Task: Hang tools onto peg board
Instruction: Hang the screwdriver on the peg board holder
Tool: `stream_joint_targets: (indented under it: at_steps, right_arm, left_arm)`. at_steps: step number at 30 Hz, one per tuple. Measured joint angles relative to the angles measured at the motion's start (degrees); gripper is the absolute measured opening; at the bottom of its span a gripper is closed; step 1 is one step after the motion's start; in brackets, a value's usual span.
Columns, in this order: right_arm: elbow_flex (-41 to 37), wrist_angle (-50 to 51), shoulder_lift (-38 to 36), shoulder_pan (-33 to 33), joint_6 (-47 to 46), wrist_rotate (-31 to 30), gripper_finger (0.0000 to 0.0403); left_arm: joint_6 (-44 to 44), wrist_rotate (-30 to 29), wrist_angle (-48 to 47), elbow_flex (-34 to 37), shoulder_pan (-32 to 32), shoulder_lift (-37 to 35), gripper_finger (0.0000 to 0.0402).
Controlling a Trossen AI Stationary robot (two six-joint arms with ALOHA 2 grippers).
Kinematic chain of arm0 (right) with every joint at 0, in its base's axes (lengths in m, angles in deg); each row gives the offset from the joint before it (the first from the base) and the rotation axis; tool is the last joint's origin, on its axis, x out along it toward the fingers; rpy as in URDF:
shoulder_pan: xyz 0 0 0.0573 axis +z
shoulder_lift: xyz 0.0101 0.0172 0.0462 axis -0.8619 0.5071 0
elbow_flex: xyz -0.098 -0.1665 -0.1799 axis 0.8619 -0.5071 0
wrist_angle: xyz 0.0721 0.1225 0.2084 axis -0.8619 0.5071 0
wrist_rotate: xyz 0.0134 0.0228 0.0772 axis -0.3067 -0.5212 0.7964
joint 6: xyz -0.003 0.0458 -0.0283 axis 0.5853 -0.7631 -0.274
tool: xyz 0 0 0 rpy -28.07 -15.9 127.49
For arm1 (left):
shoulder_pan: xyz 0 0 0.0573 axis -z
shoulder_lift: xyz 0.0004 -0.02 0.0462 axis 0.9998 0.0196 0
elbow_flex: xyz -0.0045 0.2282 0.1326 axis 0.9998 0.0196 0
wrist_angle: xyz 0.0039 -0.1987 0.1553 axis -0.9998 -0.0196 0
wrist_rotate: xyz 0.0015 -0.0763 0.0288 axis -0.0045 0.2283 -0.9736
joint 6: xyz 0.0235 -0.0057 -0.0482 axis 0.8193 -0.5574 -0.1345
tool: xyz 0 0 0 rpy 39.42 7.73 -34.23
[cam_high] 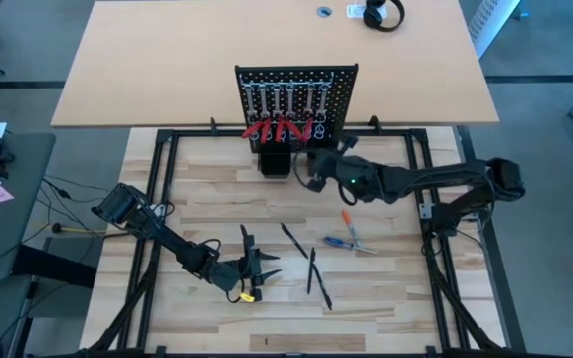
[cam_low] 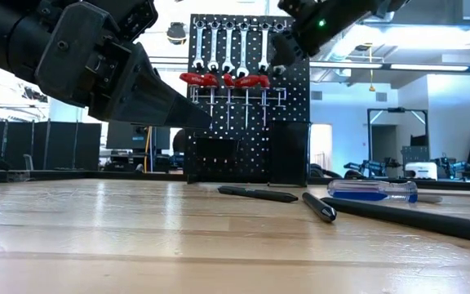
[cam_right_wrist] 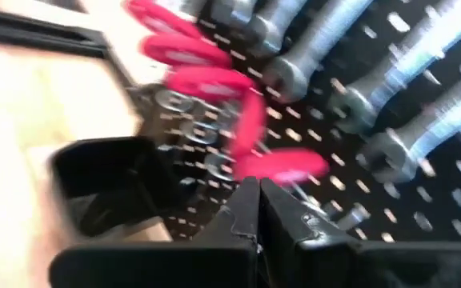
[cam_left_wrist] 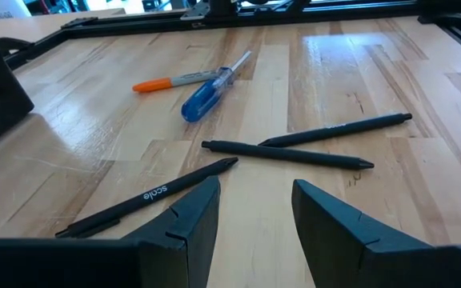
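Note:
The peg board (cam_high: 296,94) stands upright at the table's far middle. Silver wrenches (cam_low: 227,45) and red-handled pieces (cam_low: 219,80) hang on it. My right gripper (cam_right_wrist: 258,196) is shut, its tips right at one red handle (cam_right_wrist: 282,166) on the board. On the table lie three thin black sticks (cam_left_wrist: 286,154), a blue-handled screwdriver (cam_left_wrist: 202,94) and an orange-capped marker (cam_left_wrist: 162,82). My left gripper (cam_left_wrist: 256,188) is open low over the near-left table, with nothing between its fingers. Its tips point at the black sticks, one stick (cam_left_wrist: 150,196) just beside a finger. My right gripper comes at the peg board from the table's right, up at the row of red-handled pieces. Its shut fingertips (cam_right_wrist: 246,200) end right below the red handle; blur hides the meeting point, so I cannot tell whether they touch it.
Two black box-like holders (cam_low: 210,159) (cam_low: 288,151) stand at the board's foot. A black metal frame (cam_high: 162,199) runs around the wooden work area. A second table behind the board carries headphones (cam_high: 383,14).

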Motion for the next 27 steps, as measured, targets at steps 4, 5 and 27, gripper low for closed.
stream_joint_targets:
  at_steps: [4, 5, 27]
  right_arm:
    - [0.0, 0.8, 0.0, -2.8, -5.9, -0.1, 0.0013]
    - [0.0, 0.3, 0.3, -3.5, -6.8, 1.8, 0.0013]
    - [-1.0, 33.6, -3.2, 22.0, -30.7, 17.2, 0.0059]
  left_arm:
    - [-0.1, 0.0, 0.0, 0.0, 0.0, 0.0, 0.015]
    - [-0.2, 0.0, 0.0, 0.0, 0.0, 0.0, 0.015]
    - [-1.4, 0.3, -0.8, 0.0, 0.3, 0.0, 0.015]
